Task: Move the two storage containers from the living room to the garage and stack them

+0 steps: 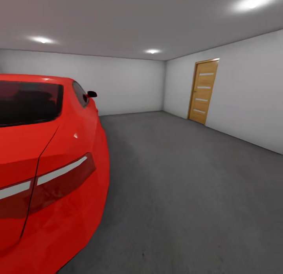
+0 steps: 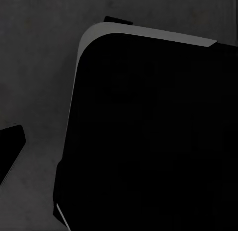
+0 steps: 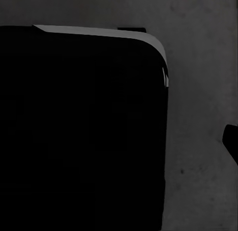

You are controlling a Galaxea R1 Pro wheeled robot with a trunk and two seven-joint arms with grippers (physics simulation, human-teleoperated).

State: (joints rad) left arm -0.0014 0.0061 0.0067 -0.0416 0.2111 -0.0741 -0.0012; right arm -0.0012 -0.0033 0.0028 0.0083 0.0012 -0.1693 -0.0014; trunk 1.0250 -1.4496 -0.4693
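Garage (image 1: 129, 83) surroundings say the robot is in the destination room, on its way rather than handling anything. Going left to right in the head view: one glossy red car (image 1: 47, 160) sits parked along the left, its tail and one side mirror toward the camera, leaving the dark grey concrete floor (image 1: 184, 187) open beside it, which looks like the natural spot for setting a bin down. Farther right, one wooden door (image 1: 203, 91) with four pale slits stands shut in the right wall. Three ceiling lights (image 1: 152, 51) glow overhead.

No orange-red storage container appears, so where the two bins are cannot be told from here.

Both wrist views look down at the same speckled floor past one large black rounded body (image 2: 148, 136), probably the robot's own base, suggesting the arms hang tucked for driving. Whether either claw is apart or together cannot be told.
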